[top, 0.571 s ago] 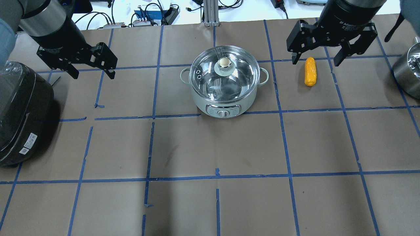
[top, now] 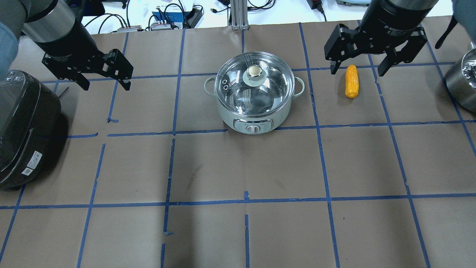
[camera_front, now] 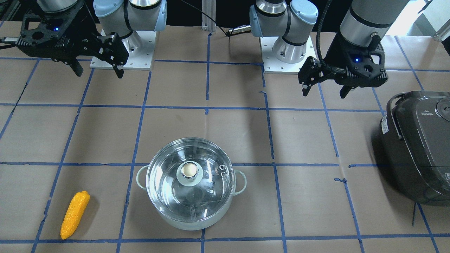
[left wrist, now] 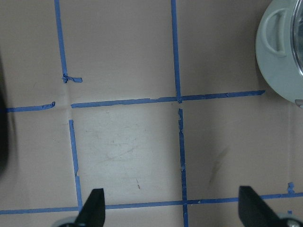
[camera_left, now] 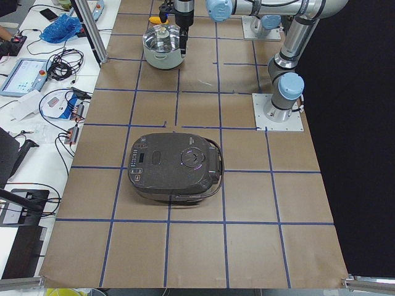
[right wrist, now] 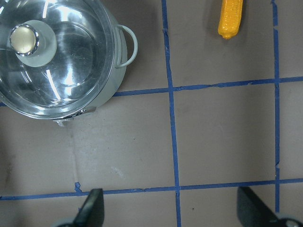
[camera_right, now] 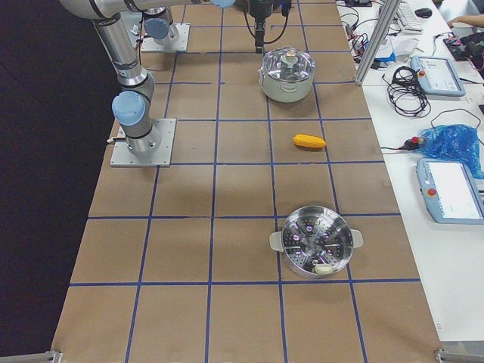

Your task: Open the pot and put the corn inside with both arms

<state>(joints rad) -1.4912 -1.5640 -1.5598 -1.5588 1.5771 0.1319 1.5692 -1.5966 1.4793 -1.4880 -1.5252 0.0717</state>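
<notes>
Nearest the operators' side, the corn lies flat on the brown-paper counter w/ its blue tape grid. It's on the robot's right of the pot, well apart from it and touching nothing else, lengthwise roughly front-to-back. The pot sits approx mid-counter: pale green body, a loop handle each side, glass lid seated on the rim w/ its knob at ctr (so it's closed). Its dial panel faces the robot. At the robot's left end is a dark grey rice cooker, lid down; at the right end a steel steamer stands w/ a perforated insert showing inside. Further back, both tools hang in the air, closer to the robot than the pot and corn, though how high is hard to judge from these angles. The right tool has its jaws spread wide w/ nothing btw them; its wrist cam shows the corn at the top edge and the pot top-left, both clear of the fingertips. The left tool is likewise wide apart and empty, btw pot and rice cooker across the counter; its wrist cam catches only the pot's handle side at the right edge. Furthest back are the arms' white mounting plates.
</notes>
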